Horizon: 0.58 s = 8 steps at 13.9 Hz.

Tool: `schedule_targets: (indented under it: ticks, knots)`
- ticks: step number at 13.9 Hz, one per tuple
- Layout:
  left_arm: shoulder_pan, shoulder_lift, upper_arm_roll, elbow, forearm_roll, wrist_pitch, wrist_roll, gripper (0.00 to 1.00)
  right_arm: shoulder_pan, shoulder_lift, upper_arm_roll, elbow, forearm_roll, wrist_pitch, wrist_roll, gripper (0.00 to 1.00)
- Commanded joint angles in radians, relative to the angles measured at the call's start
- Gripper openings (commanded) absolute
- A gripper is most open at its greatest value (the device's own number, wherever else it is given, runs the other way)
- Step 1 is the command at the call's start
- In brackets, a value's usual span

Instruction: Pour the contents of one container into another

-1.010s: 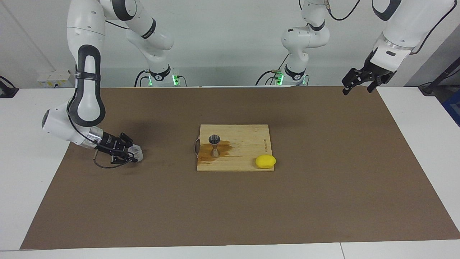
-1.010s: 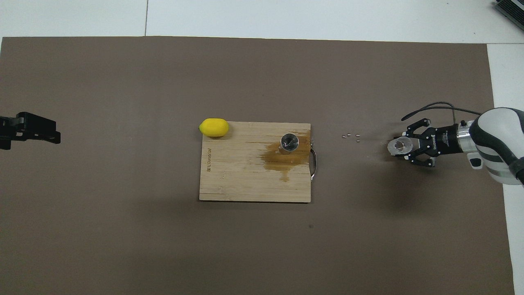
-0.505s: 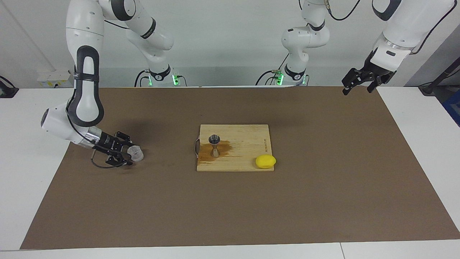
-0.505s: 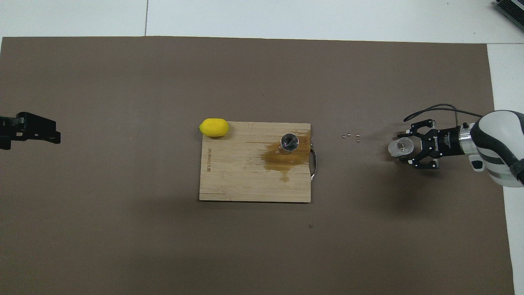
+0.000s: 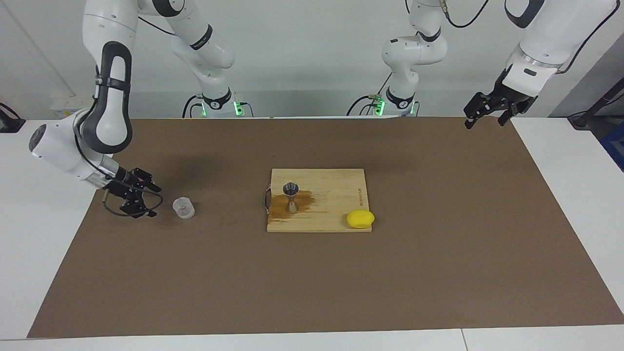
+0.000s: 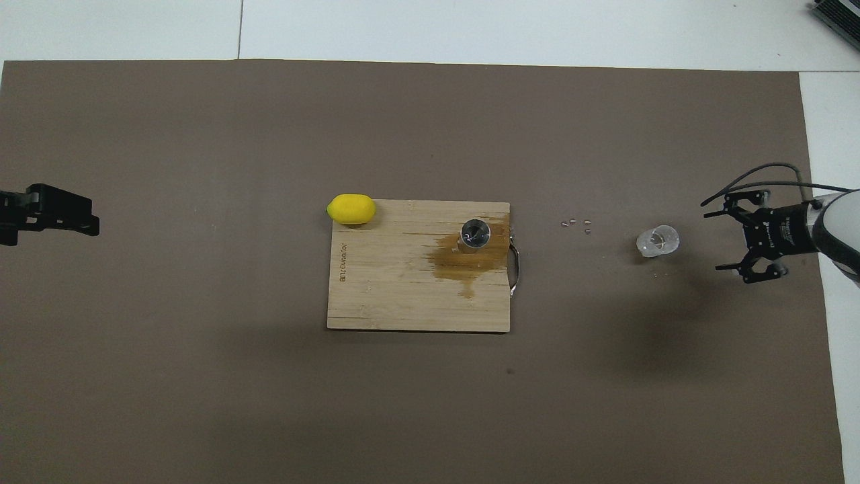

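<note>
Brown mat covers the surface: one cutting board carrying one jigger and one lemon. One clear cup stands apart toward the right arm's end, beside the right gripper, jaws released. Left gripper waits, jaws open. Only the overhead view shows tiny specks between board and cup.

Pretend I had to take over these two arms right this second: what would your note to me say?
Right gripper: open, holding nothing, beside the clear cup at its end of the mat.
Left gripper: open, empty, waiting over its own end.
Cup: upright on the mat, apart from the gripper.
Jigger: upright on the cutting board, standing in a brown spill; a lemon at the board's corner.
Done: cup set down.
Left: nothing obvious, maybe wiping the spill.
</note>
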<state>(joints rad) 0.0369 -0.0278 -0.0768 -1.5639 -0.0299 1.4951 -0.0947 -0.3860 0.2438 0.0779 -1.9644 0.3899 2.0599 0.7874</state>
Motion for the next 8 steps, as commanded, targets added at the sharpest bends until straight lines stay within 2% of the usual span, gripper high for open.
schedule_targets:
  ticks: [1, 3, 4, 6, 8]
  knots:
    - [0.012, -0.027, -0.005, -0.028, -0.010, -0.006, 0.006, 1.00, 0.045, -0.061, 0.008, -0.014, -0.077, -0.004, -0.146, 1.00]
    - [0.012, -0.027, -0.005, -0.028, -0.010, -0.006, 0.006, 1.00, 0.108, -0.081, 0.006, -0.014, -0.089, -0.013, -0.217, 1.00]
    - [0.012, -0.027, -0.005, -0.028, -0.010, -0.007, 0.006, 1.00, 0.122, -0.096, 0.008, -0.014, -0.118, -0.055, -0.221, 1.00]
    - [0.012, -0.027, -0.005, -0.028, -0.010, -0.006, 0.006, 1.00, 0.203, -0.116, 0.008, -0.014, -0.239, -0.086, -0.264, 1.00]
    - [0.012, -0.027, -0.005, -0.028, -0.010, -0.007, 0.006, 1.00, 0.280, -0.132, 0.010, -0.014, -0.342, -0.086, -0.394, 1.00]
